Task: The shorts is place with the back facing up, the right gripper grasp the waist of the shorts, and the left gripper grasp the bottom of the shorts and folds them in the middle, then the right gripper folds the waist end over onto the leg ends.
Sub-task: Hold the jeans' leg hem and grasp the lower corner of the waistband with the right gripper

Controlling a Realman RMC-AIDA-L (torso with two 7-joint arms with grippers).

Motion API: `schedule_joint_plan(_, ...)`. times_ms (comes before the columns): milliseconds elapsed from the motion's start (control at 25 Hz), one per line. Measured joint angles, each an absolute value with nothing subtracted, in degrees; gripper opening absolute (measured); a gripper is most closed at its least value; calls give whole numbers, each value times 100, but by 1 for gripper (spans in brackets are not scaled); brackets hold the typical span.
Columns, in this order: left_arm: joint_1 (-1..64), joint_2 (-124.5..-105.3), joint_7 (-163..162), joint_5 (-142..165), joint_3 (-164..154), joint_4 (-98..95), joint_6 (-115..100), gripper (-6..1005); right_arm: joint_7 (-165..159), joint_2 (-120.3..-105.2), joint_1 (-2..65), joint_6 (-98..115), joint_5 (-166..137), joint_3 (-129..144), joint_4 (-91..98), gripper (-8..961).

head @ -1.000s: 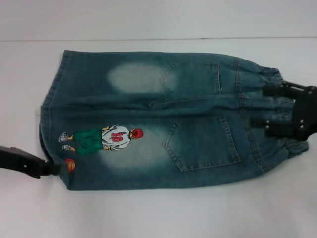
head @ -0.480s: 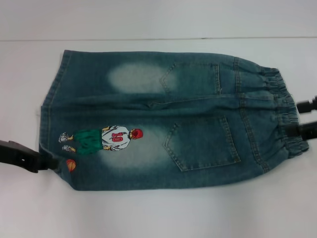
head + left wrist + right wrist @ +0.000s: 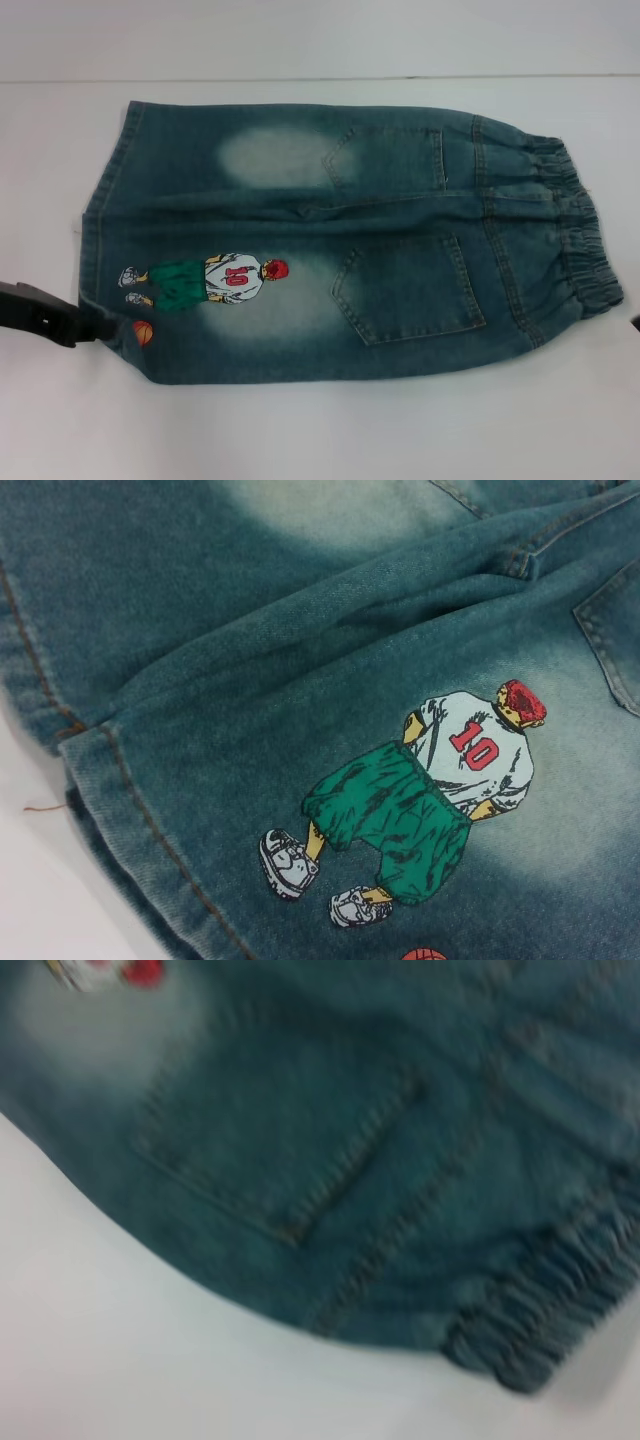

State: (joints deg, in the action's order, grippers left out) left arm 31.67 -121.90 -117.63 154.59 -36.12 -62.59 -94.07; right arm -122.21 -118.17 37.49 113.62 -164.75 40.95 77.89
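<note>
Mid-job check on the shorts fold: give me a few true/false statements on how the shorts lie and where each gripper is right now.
1. The shorts lie with the back pockets up. True.
2. The waist points toward the robot's left. False: it lies on the robot's right, hems on the left.
3. The left gripper sits at the hem corner near the embroidered basketball. True.
4. The right gripper clamps the waist. False: only a sliver shows at the head view's edge, clear of the cloth.
5. The waist end is folded onto the hems. False: not yet.
</note>
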Motion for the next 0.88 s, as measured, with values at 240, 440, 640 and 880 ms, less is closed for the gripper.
schedule_joint_plan(240,3165,-12192,-11760,15460,-3612,-6252,-9409,47,-12650,-11877,3686,11252,-16767,4646,7812,873)
schedule_joint_plan(440,3164,-12218,-11747,15458,-3592,-6248,-9397,47,-12769,-11880,3591,10888,-16779,4690,7743,857)
schedule_joint_plan(640,3156,-12235,-11742,15453,-3573,-6262,-9395,48,-12785,-11918,3509,10609,-16781,4720,7661,841)
schedule_joint_plan(880,3130,-12235,-11742,15411,-3568,-6268,-9395,48,-12785,-11939,3499,10162,-16760,4690,7295,822)
